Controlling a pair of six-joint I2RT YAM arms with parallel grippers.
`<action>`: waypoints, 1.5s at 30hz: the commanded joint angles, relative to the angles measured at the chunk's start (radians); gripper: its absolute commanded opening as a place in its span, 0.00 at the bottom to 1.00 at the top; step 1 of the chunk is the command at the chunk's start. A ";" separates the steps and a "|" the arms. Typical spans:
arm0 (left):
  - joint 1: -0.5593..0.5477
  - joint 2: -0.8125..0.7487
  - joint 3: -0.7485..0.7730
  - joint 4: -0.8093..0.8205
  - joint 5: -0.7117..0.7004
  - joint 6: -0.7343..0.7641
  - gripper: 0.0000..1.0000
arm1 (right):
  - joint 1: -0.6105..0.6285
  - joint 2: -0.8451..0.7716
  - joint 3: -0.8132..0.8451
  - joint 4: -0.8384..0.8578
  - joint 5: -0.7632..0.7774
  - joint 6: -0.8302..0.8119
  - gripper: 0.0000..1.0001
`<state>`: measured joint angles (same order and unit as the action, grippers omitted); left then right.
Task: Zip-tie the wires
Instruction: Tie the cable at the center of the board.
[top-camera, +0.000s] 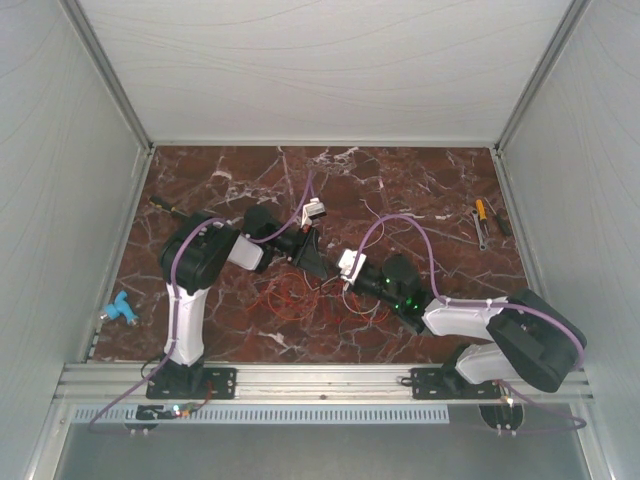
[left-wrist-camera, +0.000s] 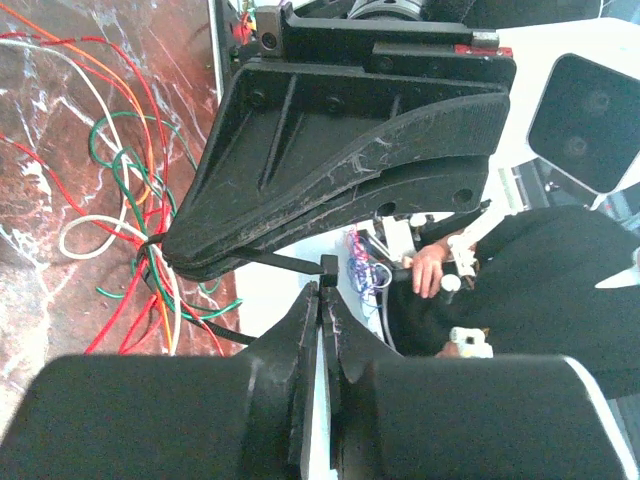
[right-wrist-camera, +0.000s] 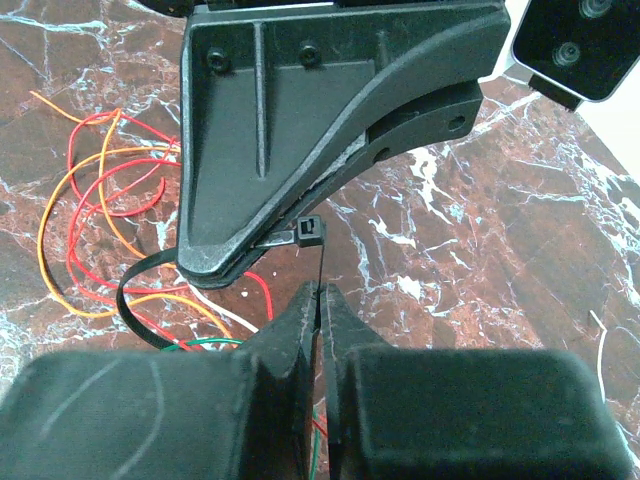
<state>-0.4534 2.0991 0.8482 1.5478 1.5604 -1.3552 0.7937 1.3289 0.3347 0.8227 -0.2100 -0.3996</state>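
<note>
Tightly pinching the zip tie with both the left gripper and the right gripper, seemingly on either side of its head. Looping the wires just beyond the fingertips. Pull the tail straight and steady. Mind loose strands spreading beneath both grippers. Ignore the screwdriver, well away past the right gripper.

Worktop: red-brown marble, white veins.
Screwdriver: yellow handle, near far right corner.
Blue piece: left edge, toward near corner.
</note>
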 joint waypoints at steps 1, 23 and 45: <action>0.004 0.011 0.032 0.273 0.002 -0.116 0.00 | 0.008 -0.026 -0.008 0.075 -0.002 0.001 0.00; -0.005 0.014 0.049 0.282 0.015 -0.154 0.00 | 0.030 -0.066 -0.022 0.063 0.004 -0.020 0.00; 0.002 -0.067 0.111 0.283 0.002 -0.266 0.00 | 0.026 -0.107 -0.065 0.142 0.048 -0.011 0.00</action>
<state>-0.4534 2.0777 0.9207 1.5627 1.5677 -1.5959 0.8162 1.2461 0.2943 0.8749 -0.1638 -0.3973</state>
